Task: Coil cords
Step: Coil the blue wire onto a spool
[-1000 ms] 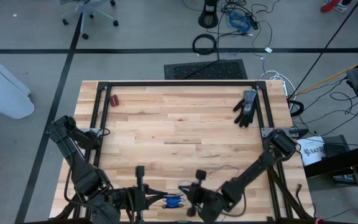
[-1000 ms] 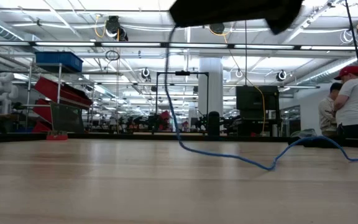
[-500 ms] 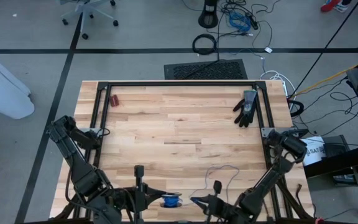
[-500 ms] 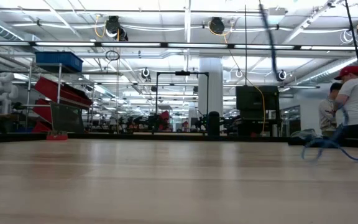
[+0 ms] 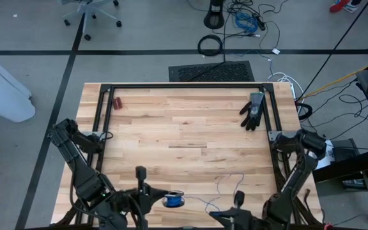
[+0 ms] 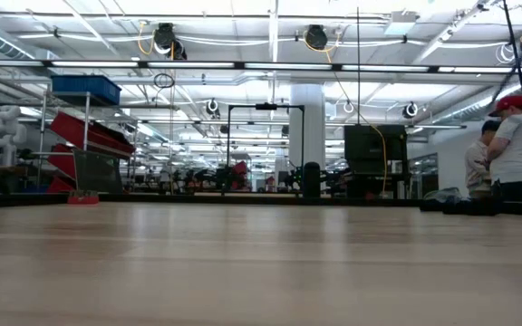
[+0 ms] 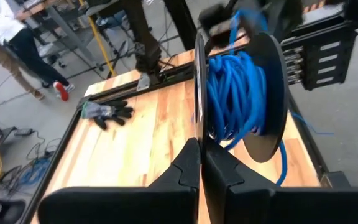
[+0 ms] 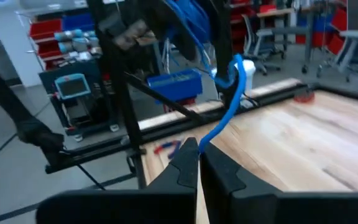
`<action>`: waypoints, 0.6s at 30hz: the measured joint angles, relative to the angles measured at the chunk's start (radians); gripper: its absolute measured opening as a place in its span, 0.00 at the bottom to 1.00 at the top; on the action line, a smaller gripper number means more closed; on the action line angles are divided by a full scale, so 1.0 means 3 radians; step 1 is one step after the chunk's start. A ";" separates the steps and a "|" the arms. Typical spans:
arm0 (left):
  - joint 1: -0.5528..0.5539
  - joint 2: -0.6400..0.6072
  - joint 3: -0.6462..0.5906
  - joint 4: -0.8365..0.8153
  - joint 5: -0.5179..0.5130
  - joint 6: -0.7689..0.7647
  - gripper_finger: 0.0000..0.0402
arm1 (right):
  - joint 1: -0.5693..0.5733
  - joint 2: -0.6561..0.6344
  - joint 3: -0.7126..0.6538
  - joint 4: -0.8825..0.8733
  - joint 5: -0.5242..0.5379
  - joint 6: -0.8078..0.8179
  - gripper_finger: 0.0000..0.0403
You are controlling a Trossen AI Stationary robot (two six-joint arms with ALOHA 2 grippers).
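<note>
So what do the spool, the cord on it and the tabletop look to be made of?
The spool looks like matte black plastic: thin, dark flanges without shine. The cord looks rubber- or plastic-jacketed, smooth bright blue and bending freely. The tabletop looks like pale jointed wood, with visible strips and grain.

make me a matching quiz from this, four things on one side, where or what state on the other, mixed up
Things:
1. black glove
2. small red tool
3. left gripper
4. right gripper

Places or states:
a. shut on a loose strand of the blue cable
b. far right part of the table
c. shut on the rim of the black spool
d. far left part of the table

Pairs: 1-b, 2-d, 3-c, 4-a
</note>
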 joint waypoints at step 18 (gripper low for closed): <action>0.0018 0.0001 0.0000 -0.0232 -0.0119 -0.0219 0.02 | 0.0397 0.0003 0.0000 0.1021 0.0661 -0.1099 0.00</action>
